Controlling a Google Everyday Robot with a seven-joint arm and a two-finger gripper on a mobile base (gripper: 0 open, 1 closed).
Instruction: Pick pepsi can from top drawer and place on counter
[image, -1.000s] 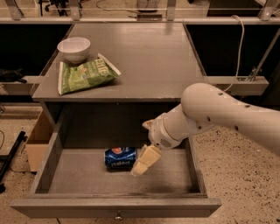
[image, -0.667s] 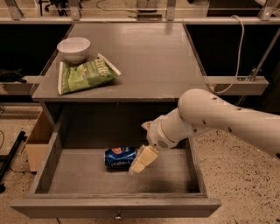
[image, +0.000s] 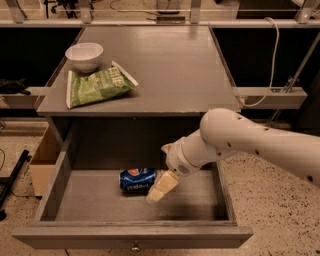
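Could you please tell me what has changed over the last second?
The gripper edged slightly closer to the pepsi can lying in the top drawer; nothing was lifted. The can, and the white bowl and green bag on the counter, stayed put.

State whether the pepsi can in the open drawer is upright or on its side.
On its side: the pepsi can lies lengthwise on the top drawer floor, with the gripper just right of it.
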